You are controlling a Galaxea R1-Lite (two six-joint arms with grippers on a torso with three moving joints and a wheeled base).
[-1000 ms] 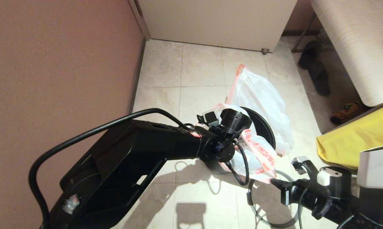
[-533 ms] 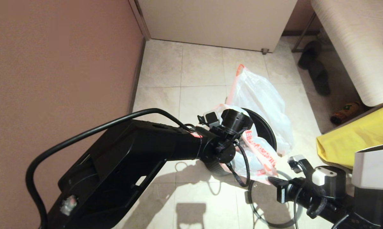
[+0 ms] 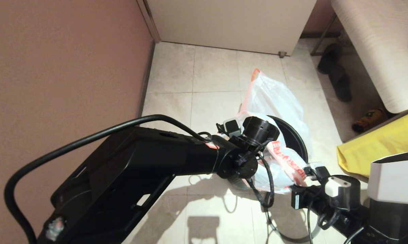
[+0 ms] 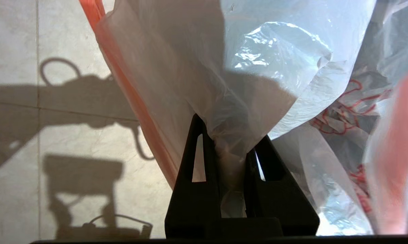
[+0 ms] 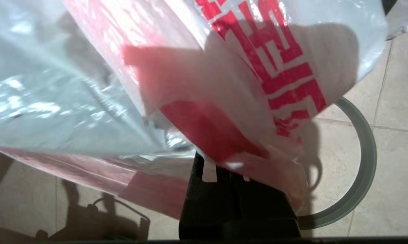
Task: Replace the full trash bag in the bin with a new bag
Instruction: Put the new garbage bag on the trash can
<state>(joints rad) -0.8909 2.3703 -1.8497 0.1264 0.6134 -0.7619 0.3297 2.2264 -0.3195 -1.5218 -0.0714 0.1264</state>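
The new bag (image 3: pixel 285 159), thin white plastic with red print, hangs over the bin (image 3: pixel 293 135), whose black inside shows behind it. My left gripper (image 4: pixel 230 135) is shut on a bunched fold of the new bag (image 4: pixel 244 78) above the bin's near side. My right gripper (image 5: pixel 217 167) is shut on the printed hem of the new bag (image 5: pixel 265 67), low at the bin's front right. The full trash bag (image 3: pixel 275 98) lies on the floor just behind the bin. The grey hoop (image 3: pixel 292 237) lies on the tiles beneath my right arm; the hoop (image 5: pixel 363 176) also appears in the right wrist view.
A brown wall runs along the left and a white cabinet (image 3: pixel 231 23) closes the back. A bench (image 3: pixel 376 44) stands at the right with dark slippers (image 3: pixel 336 71) under it. A yellow fabric bag (image 3: pixel 376 149) sits close to my right arm.
My left gripper has carried the new bag to the right, and the bin has shifted right with it. My right gripper has moved a little, shut on the bag's printed edge.
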